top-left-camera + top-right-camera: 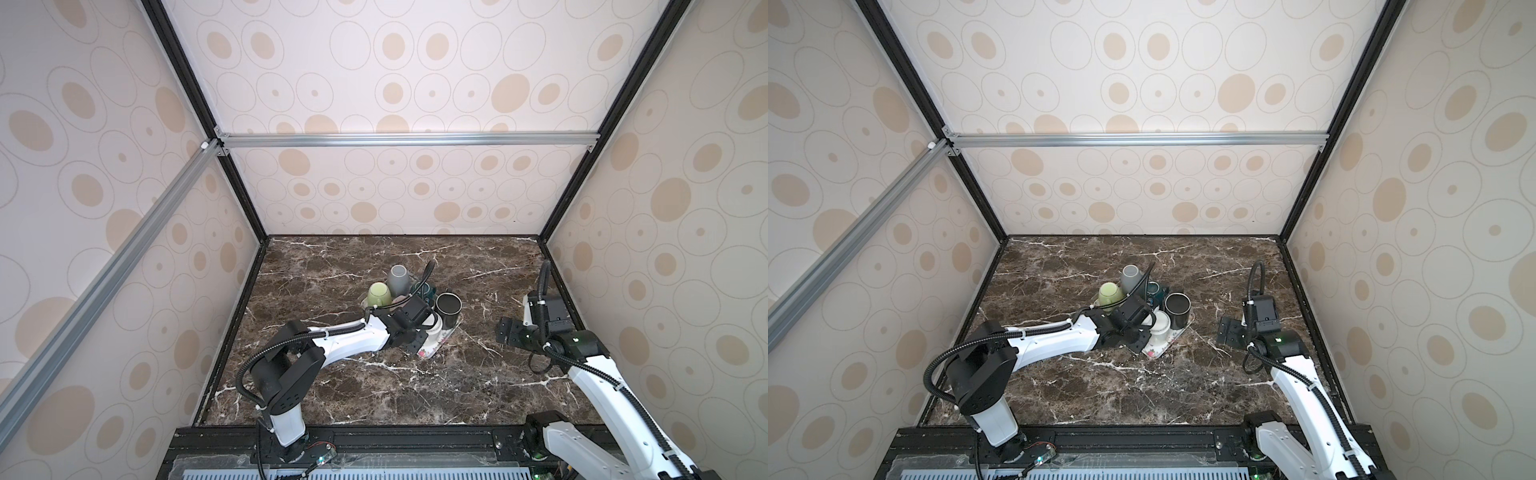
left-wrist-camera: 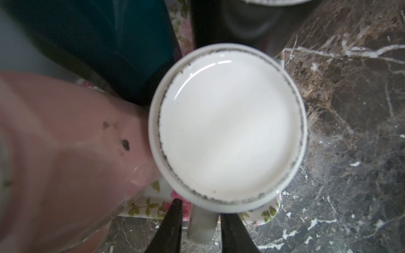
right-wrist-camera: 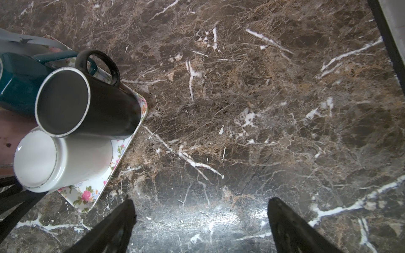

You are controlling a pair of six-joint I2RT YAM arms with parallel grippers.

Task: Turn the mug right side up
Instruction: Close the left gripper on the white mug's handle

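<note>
A white mug (image 1: 435, 328) (image 1: 1160, 328) stands upside down on the near right part of a floral tray (image 1: 432, 353) (image 1: 1152, 352). Its flat base (image 2: 228, 127) faces up, and it also shows in the right wrist view (image 3: 61, 160). My left gripper (image 2: 202, 210) (image 1: 417, 340) (image 1: 1140, 338) hangs over the mug's near side. The two black fingers straddle the mug's handle (image 2: 202, 227), one close against it, the other a sliver away. My right gripper (image 3: 201, 200) (image 1: 505, 330) (image 1: 1227, 330) hovers wide open above bare marble, to the right of the tray.
Crowded on the same tray are an upright black mug (image 1: 448, 305) (image 3: 63, 100), a teal mug (image 1: 422, 289) (image 3: 15, 87), a green mug (image 1: 379, 293) and a grey mug (image 1: 398, 276). A pink mug (image 2: 65, 153) sits right beside the white one. Walls enclose the marble table on three sides.
</note>
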